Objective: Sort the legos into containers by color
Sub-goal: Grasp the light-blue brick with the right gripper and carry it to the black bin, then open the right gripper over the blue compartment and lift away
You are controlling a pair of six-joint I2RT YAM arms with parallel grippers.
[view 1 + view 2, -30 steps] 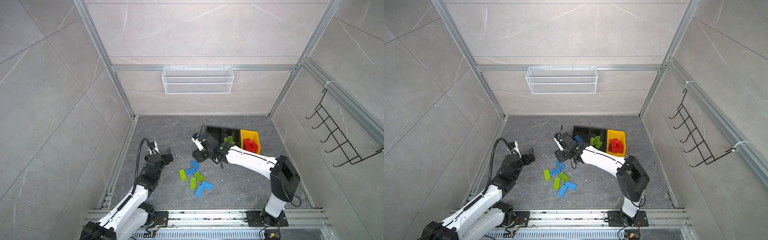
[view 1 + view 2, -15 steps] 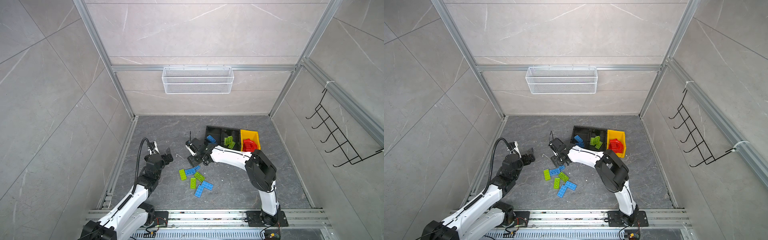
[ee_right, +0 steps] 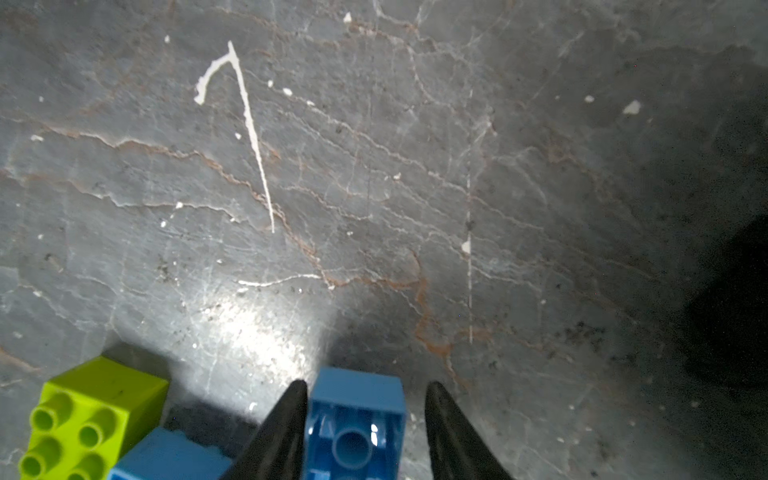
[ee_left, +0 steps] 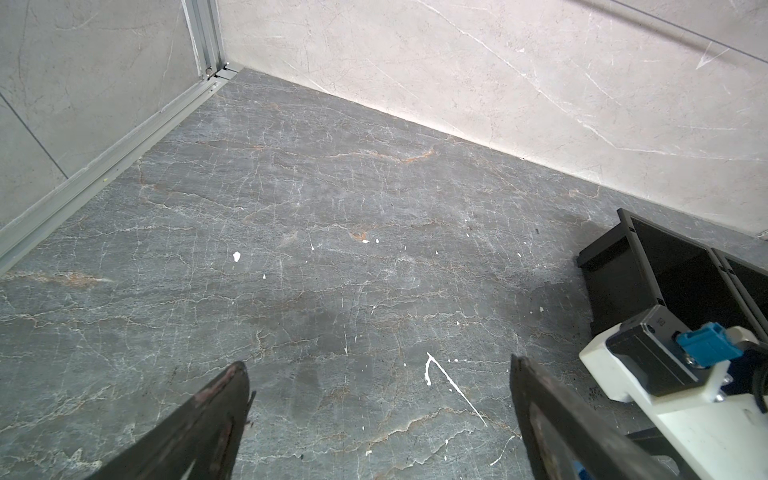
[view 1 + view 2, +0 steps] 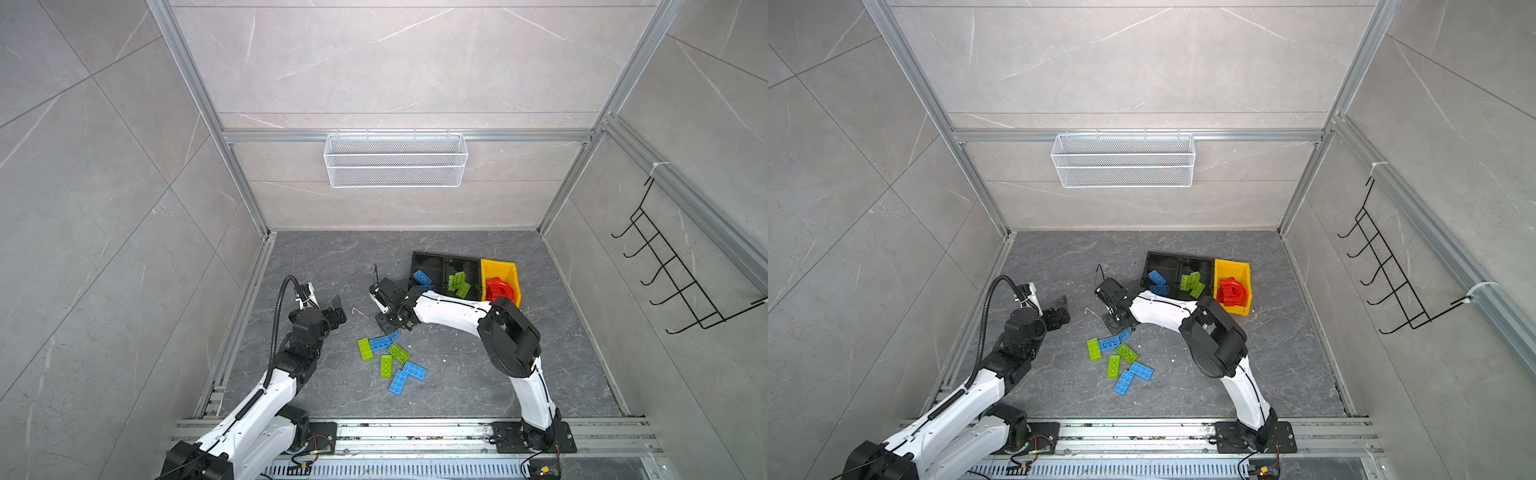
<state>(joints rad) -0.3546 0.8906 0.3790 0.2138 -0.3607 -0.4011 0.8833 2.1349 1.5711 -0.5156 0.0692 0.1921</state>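
Observation:
Loose green and blue legos lie mid-floor in both top views, among them a green one (image 5: 365,348) and a long blue one (image 5: 380,342). My right gripper (image 5: 395,328) (image 5: 1121,326) is low at the pile's far edge. In the right wrist view my right gripper (image 3: 365,384) straddles a small blue lego (image 3: 353,415) lying underside up. One finger touches it and a gap shows at the other. A green lego (image 3: 91,411) lies beside it. My left gripper (image 5: 338,309) (image 4: 378,362) stands wide open over bare floor, left of the pile.
A black two-compartment bin (image 5: 428,262) holds blue legos (image 5: 422,277) and green legos (image 5: 458,283). Beside it a yellow bin (image 5: 498,266) holds red pieces (image 5: 498,289). A wire basket (image 5: 395,160) hangs on the back wall and a hook rack (image 5: 681,274) on the right wall.
My right arm has swung from the black bin leftward and down to the pile, and its jaws have narrowed around the small blue lego. The left arm has not moved.

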